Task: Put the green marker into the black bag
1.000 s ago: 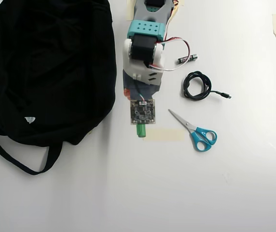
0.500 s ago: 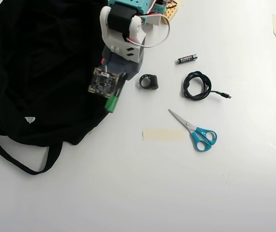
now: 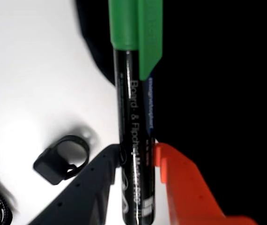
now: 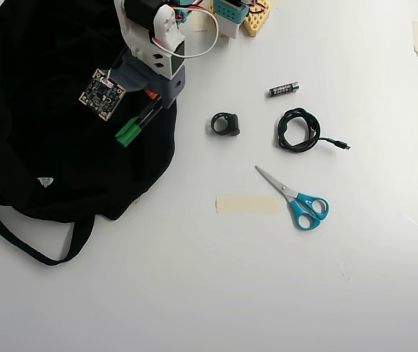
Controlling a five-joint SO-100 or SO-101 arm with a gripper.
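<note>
My gripper [image 3: 137, 161] is clamped on the marker [image 3: 134, 140], dark finger on its left, orange finger on its right in the wrist view. From overhead, the marker [image 4: 137, 125] hangs over the right part of the bag [image 4: 48, 110], green cap pointing down-left. A small black ring [image 4: 225, 124] lies to the right on the table [image 4: 268, 279].

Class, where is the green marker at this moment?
The green marker is clamped in the gripper, held over the right part of the black bag at upper left of the overhead view, left of the small black ring.
</note>
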